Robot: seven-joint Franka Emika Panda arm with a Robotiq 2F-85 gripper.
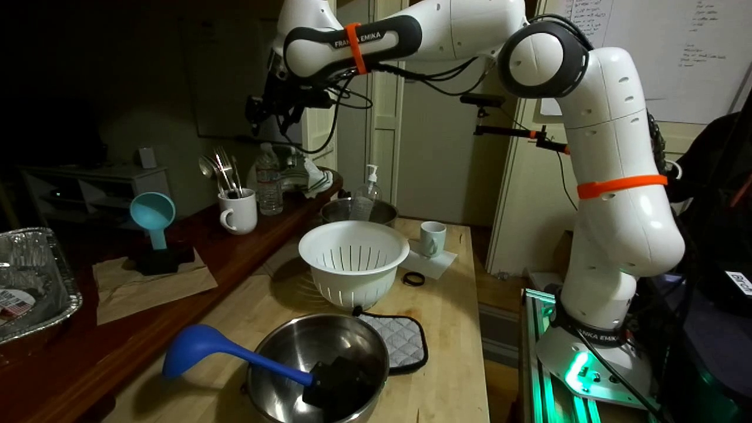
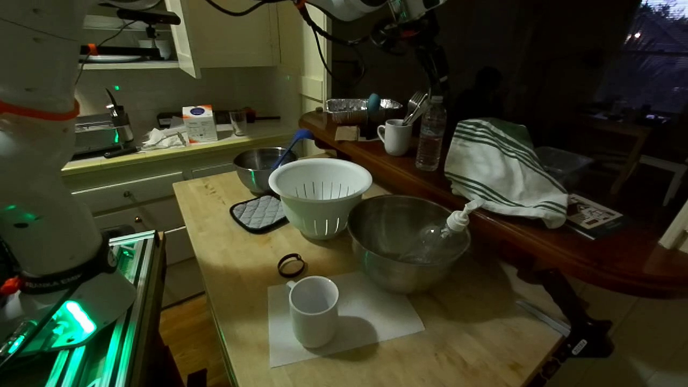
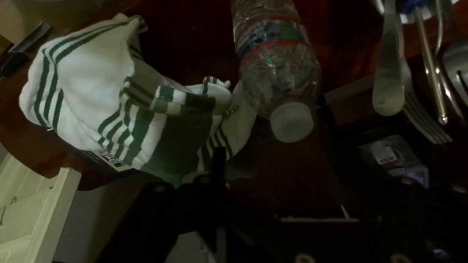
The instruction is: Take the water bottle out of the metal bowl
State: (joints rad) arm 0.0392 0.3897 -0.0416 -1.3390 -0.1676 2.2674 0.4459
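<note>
The clear water bottle (image 1: 269, 185) with a white cap stands upright on the dark wooden ledge, beside the white mug of utensils. It also shows in an exterior view (image 2: 430, 137) and in the wrist view (image 3: 279, 73). My gripper (image 1: 268, 124) hangs above the bottle, apart from it. In the wrist view its dark fingers (image 3: 274, 164) are spread with nothing seen between them. A large metal bowl (image 2: 398, 277) on the light wooden table holds a clear pump bottle (image 2: 430, 242). A smaller metal bowl (image 1: 288, 335) holds a blue ladle (image 1: 235, 351).
The mug of utensils (image 2: 396, 138) is close to the bottle on one side, and a striped towel (image 2: 500, 166) on the other. A white strainer bowl (image 1: 353, 258) stands between the metal bowls. A white mug (image 2: 314, 314) stands on paper. A foil tray (image 1: 41, 282) is on the ledge.
</note>
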